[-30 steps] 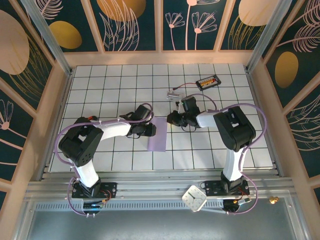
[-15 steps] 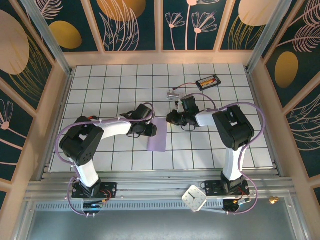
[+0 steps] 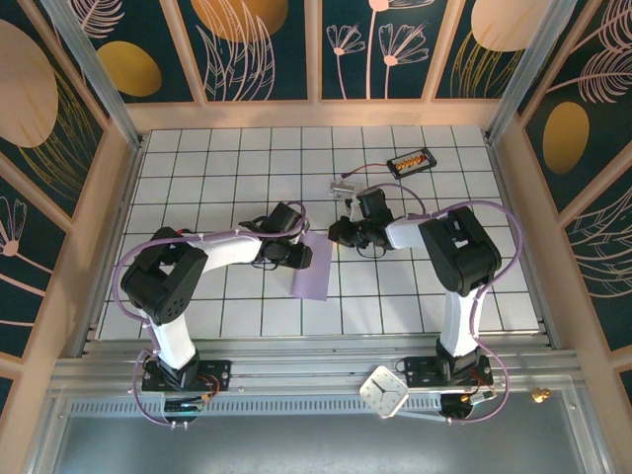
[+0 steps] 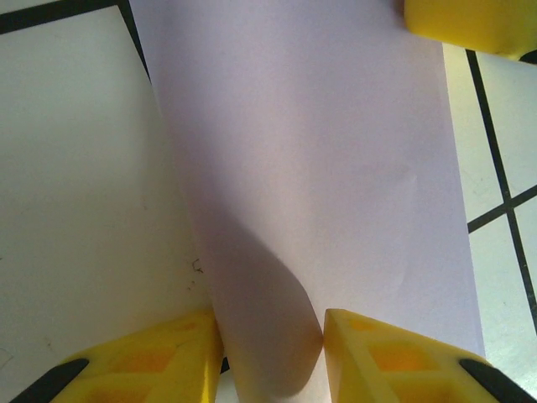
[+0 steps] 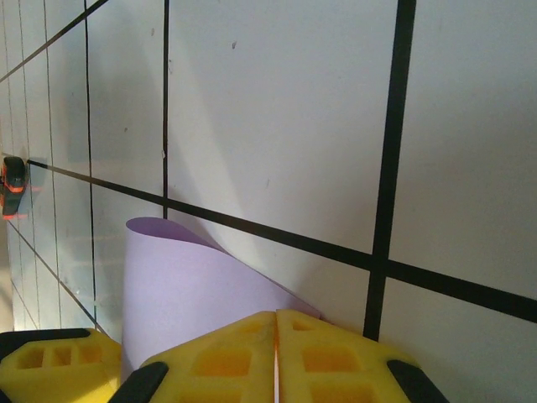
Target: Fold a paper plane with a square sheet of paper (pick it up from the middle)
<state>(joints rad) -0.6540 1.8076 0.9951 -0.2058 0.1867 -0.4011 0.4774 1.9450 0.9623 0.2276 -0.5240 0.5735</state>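
On the tiled table (image 3: 217, 168): the square sheet of paper (image 3: 312, 271) was found near the middle, between the two arms; from above it was seen as a narrow lavender strip running near to far.
Left gripper (image 3: 299, 255): it was set at the strip's left edge, toward the far end; its jaws were parted narrowly, and the sheet's raised, rounded bend was caught between the two pads (image 4: 377, 357), touching both; a light hold was judged rather than a firm pinch.
Right gripper (image 3: 337, 235): it was placed just beside the strip's far right corner; its yellow fingertips (image 5: 235, 344) were nearly together with a slight gap; the sheet's curled edge was seen just in front of them, but whether any paper was nipped between them could not be told.
Done so far: the sheet was judged to have been doubled over along its middle, one half laid over the other.
Not settled: the bend was shown rounded and unpressed in the left wrist view; no sharp centre crease was seen.
Left to do: the centre line was to be flattened; the nose corners and both wings were not yet folded; no paper plane was formed; the task was judged to be at an early stage.
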